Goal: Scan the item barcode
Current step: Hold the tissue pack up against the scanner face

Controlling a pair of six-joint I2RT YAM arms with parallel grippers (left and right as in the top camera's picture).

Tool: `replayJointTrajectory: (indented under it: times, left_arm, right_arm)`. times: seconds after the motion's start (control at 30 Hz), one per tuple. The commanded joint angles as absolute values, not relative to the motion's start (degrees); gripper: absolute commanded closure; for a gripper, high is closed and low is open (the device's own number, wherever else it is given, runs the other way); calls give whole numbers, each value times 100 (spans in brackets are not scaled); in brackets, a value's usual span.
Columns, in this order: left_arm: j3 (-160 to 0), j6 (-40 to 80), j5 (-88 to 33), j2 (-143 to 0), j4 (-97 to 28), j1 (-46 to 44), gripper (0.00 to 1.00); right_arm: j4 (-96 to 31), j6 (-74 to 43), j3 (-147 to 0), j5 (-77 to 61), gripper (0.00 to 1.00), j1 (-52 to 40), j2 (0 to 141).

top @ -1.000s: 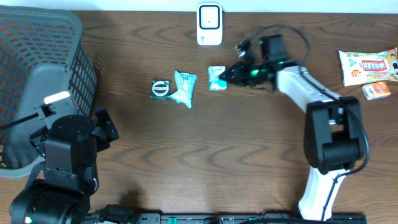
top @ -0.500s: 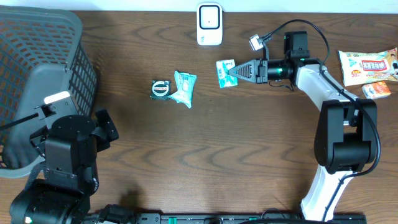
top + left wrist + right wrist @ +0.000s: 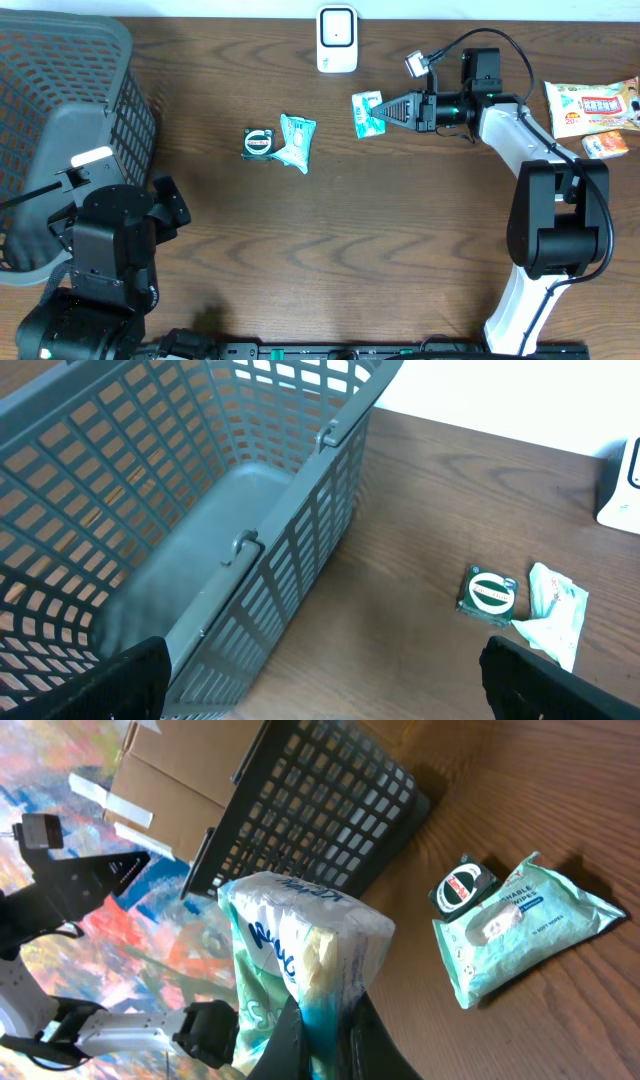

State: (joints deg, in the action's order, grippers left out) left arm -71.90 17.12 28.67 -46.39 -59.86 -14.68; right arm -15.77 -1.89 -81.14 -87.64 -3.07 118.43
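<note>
Where the right gripper (image 3: pixel 384 110) clamps shut on the tissue pack (image 3: pixel 367 113), its fingertips hide the pack's lower edge in the wrist view, and no barcode can be made out. The pack is lifted off the table (image 3: pixel 400 250), near the white scanner (image 3: pixel 337 40). The right arm (image 3: pixel 520 150) stretches level, pointing leftward. The left gripper (image 3: pixel 335 685) gapes wide and empty beside the basket (image 3: pixel 200 510), with only its tips in frame.

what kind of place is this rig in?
Likely a mock retail checkout on a wooden table: a white scanner unit, a grey shopping basket, and small packaged goods, one tissue pack held in the right gripper.
</note>
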Motion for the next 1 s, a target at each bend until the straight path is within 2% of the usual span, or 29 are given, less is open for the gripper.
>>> replayJointTrajectory:
  times: [0.0, 0.5, 0.6, 0.7, 0.97]
  left_arm:
    - [-7244, 1726, 2917, -4641, -5999, -1455, 2]
    - [-7244, 1723, 2917, -4641, -5999, -1455, 2]
    - [-7244, 1723, 2917, -4641, -5996, -1455, 3]
    - [-7244, 1726, 2917, -4641, -5999, -1455, 2]
    - [-7244, 1726, 2915, -4641, -5996, -1455, 2]
  right_arm:
    - [-1564, -145, -8121, -8949, 99, -309, 11767]
    - [-1553, -121, -8121, -8947, 99, -515, 11767]
    - [-1629, -126, -8121, -8595, 99, -591, 11767]
    - [-1846, -268, -8121, -7631, 99, -775, 11767]
    - [-2451, -462, -8178, -3614, 99, -1417, 11764]
